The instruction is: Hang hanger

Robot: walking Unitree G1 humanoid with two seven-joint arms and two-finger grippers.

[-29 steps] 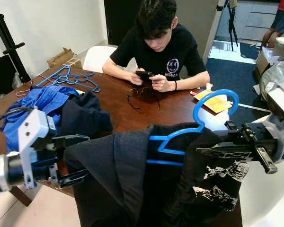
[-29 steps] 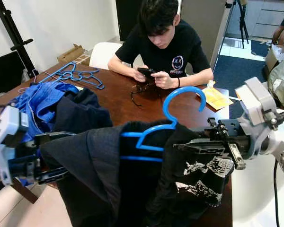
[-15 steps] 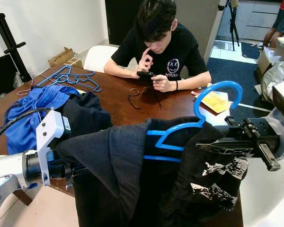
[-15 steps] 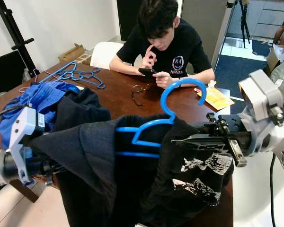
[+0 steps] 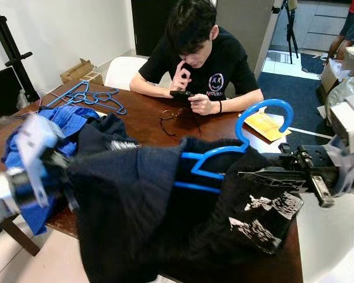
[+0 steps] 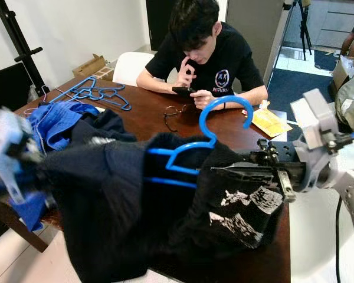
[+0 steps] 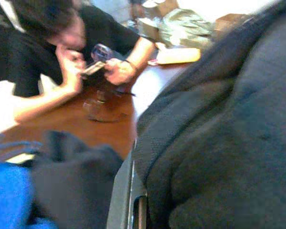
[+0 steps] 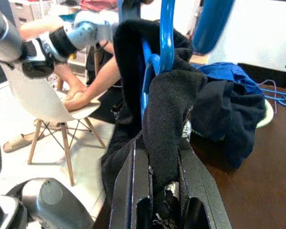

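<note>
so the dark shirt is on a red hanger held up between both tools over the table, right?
Not quite: the hanger is blue, not red, as the right eye view shows. The rest holds: the dark shirt is on it, held up over the table, with the right tool gripping one side and the blurred left tool at the other.
</note>
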